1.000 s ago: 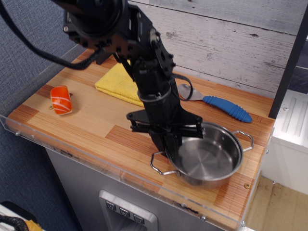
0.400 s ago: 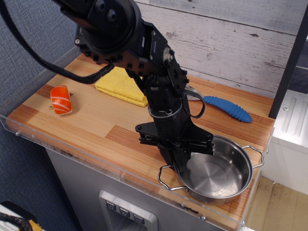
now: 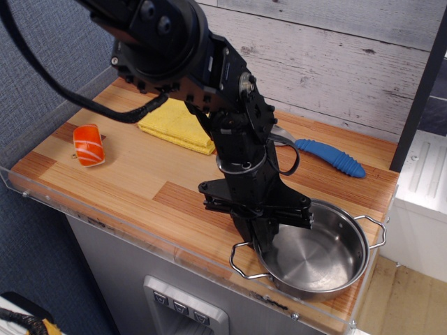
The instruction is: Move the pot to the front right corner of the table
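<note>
The shiny steel pot [image 3: 318,258] with two wire loop handles sits at the near right corner of the striped wooden table [image 3: 133,183], close to the clear acrylic rim. My black gripper [image 3: 263,241] points down at the pot's left rim, with its fingers closed over the rim next to the near-left handle. The arm hides the exact contact and part of the rim.
An orange salmon sushi piece [image 3: 89,144] lies at the left. A folded yellow cloth [image 3: 176,125] lies at the back, partly behind the arm. A blue-handled metal spoon [image 3: 330,157] lies at the back right. A white unit stands beyond the right edge.
The gripper and pot have moved together toward the near right, from the middle right of the table to the corner. Little movement in the last half second.
</note>
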`<state>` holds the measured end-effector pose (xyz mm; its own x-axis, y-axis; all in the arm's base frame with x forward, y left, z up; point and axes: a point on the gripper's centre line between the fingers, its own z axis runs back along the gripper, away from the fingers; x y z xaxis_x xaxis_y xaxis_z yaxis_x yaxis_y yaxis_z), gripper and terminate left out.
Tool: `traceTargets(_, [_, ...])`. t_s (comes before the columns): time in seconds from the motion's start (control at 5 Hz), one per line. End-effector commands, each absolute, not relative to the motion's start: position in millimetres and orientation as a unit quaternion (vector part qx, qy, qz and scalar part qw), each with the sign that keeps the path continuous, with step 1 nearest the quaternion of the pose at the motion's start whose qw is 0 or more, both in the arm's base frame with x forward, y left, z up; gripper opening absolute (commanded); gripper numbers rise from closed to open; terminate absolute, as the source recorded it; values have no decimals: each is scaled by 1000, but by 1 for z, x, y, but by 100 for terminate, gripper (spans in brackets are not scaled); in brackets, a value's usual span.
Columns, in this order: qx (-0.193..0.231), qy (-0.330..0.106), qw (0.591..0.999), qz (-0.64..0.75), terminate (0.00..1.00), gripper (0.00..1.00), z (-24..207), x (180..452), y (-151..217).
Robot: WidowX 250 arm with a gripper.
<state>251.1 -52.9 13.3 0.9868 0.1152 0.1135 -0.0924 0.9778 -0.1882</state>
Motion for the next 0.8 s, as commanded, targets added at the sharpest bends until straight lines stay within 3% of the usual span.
traceTargets(0.0, [-80, -82, 992, 43, 0, 100, 33, 254, -53])
traceTargets(0.6, [-30, -78, 996, 9, 0, 100, 82, 261, -56])
